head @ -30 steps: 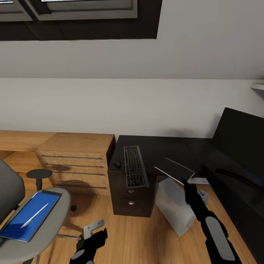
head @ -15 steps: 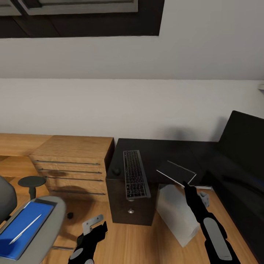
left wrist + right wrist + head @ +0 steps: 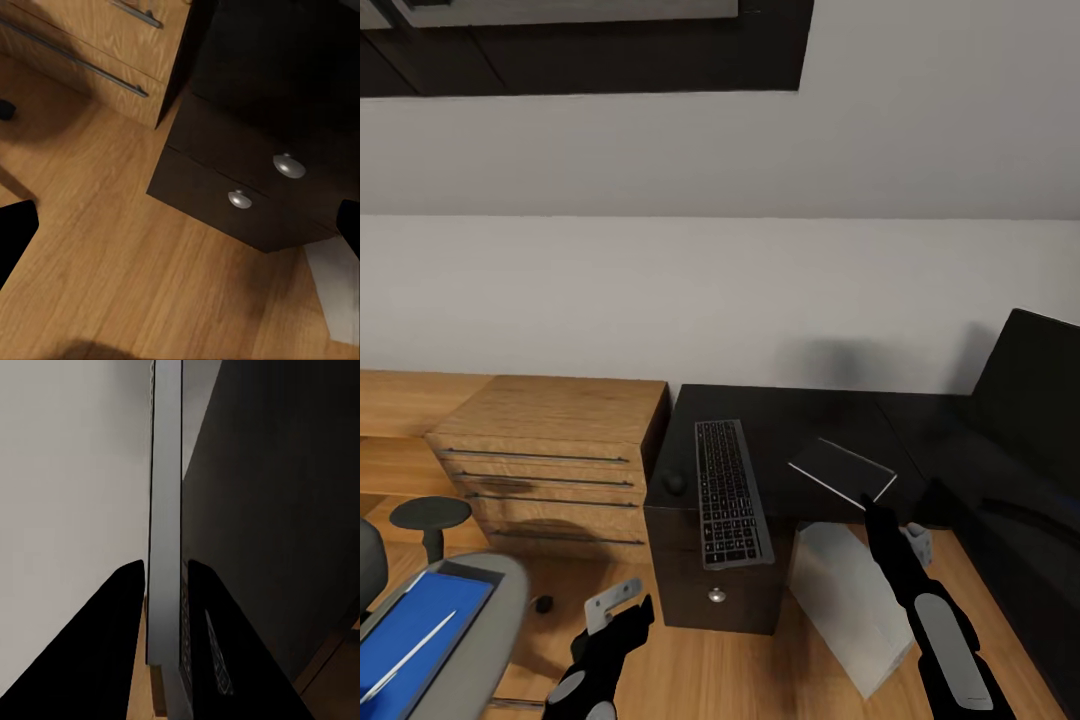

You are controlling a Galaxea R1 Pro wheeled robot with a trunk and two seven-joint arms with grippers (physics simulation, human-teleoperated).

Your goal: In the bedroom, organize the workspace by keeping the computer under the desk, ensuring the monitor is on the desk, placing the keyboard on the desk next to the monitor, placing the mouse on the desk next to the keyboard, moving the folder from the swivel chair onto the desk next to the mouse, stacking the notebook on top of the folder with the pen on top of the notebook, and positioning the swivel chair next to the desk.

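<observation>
The black desk (image 3: pixel 790 420) carries the keyboard (image 3: pixel 730 492) and, left of it, the small dark mouse (image 3: pixel 674 483). My right gripper (image 3: pixel 870 503) is shut on the thin greyish notebook (image 3: pixel 842 470), held tilted above the desk's front edge; the right wrist view shows the notebook (image 3: pixel 165 510) edge-on between the fingers (image 3: pixel 112 645). The monitor (image 3: pixel 1032 395) stands at the right. Below the desk leans the light-grey computer (image 3: pixel 850 600). At lower left, the swivel chair (image 3: pixel 480 640) holds the blue folder (image 3: pixel 420 625) with the white pen (image 3: pixel 405 655) on it. My left gripper (image 3: pixel 625 610) hangs open near the drawer unit (image 3: pixel 247 187).
A light wooden chest (image 3: pixel 550 450) with long bar handles stands against the desk's left end. A black round armrest pad (image 3: pixel 430 514) rises beside the chair. Wooden floor (image 3: pixel 112 262) lies between chair and desk. A white wall runs behind.
The whole picture has shifted: the camera has come closer to the desk, and the chair has slid toward the lower left corner. The right gripper still holds the notebook.
</observation>
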